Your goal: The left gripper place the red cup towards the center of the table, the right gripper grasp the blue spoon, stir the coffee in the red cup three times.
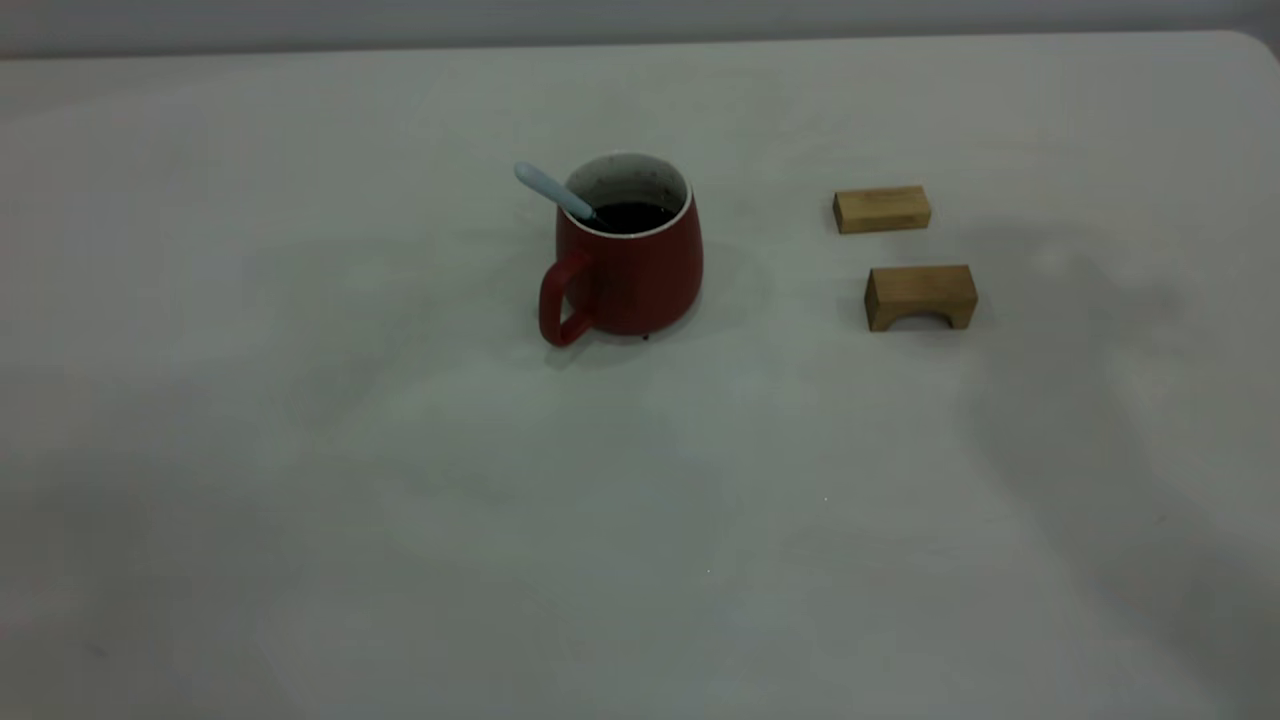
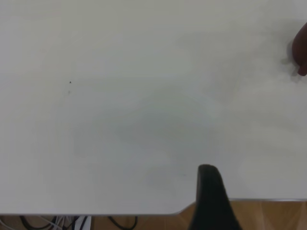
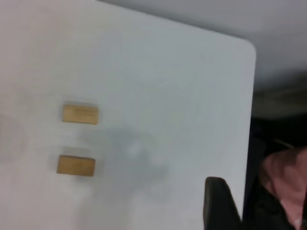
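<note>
Blue spoon [image 1: 556, 192] sits in red cup [image 1: 630, 255] w/ coffee [image 1: 634, 216], no jaws nearby.

Two tan wooden blocks [image 3: 80, 114] [image 3: 76, 166] lie near each other on the plain off-white table [image 3: 182, 86], well in from its rounded corner. One dark finger [image 3: 218, 203] of the right gripper pokes in near the table's edge.
</note>
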Available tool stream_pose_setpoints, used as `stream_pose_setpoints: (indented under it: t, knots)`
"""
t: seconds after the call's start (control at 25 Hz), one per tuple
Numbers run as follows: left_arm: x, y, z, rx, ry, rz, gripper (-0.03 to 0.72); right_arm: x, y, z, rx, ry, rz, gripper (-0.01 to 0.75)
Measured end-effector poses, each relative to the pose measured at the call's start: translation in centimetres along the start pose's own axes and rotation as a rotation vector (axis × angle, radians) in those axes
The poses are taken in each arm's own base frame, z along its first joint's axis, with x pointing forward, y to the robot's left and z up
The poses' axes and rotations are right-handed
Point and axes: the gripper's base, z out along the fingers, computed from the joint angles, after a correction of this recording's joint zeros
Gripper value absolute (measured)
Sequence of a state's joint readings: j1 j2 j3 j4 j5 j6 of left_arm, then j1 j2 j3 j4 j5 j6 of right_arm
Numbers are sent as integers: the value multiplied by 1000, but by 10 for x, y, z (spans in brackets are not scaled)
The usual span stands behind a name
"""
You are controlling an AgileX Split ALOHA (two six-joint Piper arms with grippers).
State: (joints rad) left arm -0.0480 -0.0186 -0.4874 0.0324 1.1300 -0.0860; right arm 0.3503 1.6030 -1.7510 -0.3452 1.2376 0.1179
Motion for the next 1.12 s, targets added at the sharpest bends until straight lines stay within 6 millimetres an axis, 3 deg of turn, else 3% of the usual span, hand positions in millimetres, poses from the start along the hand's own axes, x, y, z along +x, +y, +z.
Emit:
stream_pose_setpoints:
  t: [0.24,0.36,0.48,0.8,0.96,1.12]
  knots:
    - [0,0,0,0,0,0,551,40,-18,-63,-33,-96,26,446]
    - [0,0,0,0,0,0,551,72,-28,-91,-33,-139,38,447]
    - [0,0,0,0,0,0,551,111,-33,-105,-38,-147,50,447]
    - [0,0,0,0,0,0,551,224,-38,-115,-78,-134,300,447]
    - [0,0,0,0,0,0,551,279,-26,-108,-82,-153,330,447]
    - [0,0,0,0,0,0,551,320,-10,-90,-104,-209,321,447]
